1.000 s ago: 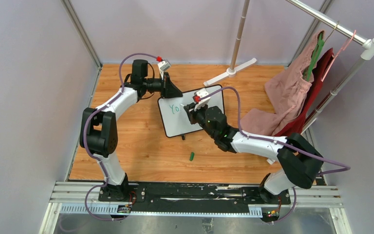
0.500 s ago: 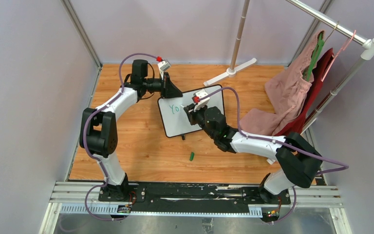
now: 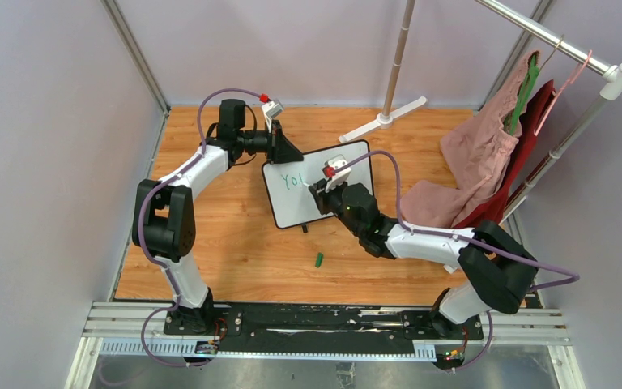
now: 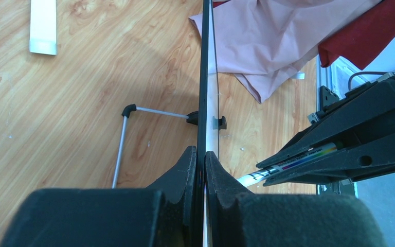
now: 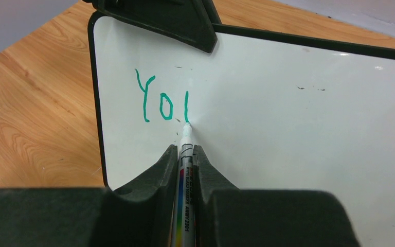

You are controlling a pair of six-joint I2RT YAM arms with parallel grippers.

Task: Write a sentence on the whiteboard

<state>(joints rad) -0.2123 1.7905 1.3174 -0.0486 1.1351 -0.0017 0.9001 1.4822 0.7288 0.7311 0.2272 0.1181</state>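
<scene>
The small white whiteboard with a thin black border (image 5: 298,128) stands tilted on the wooden table (image 3: 227,243), in its far middle between the two arms. The green handwritten sentence (image 5: 162,105) so far reads "Yo" plus one upright stroke, so the third letter of the first word looks to be in hand. The white marker with a rainbow label (image 5: 185,175) is clamped in the narrow right jaws, its tip touching the board at the foot of that stroke. The left jaws are pinched shut on the board's upper left edge, steadying it.

Next, the tip likely needs to curve right and up with even pressure. Blank board lies open to the right. A small green piece, probably the cap (image 3: 319,260), lies nearer the arms' bases. A pink garment (image 3: 486,154) and a red garment (image 3: 534,130) hang close together.
</scene>
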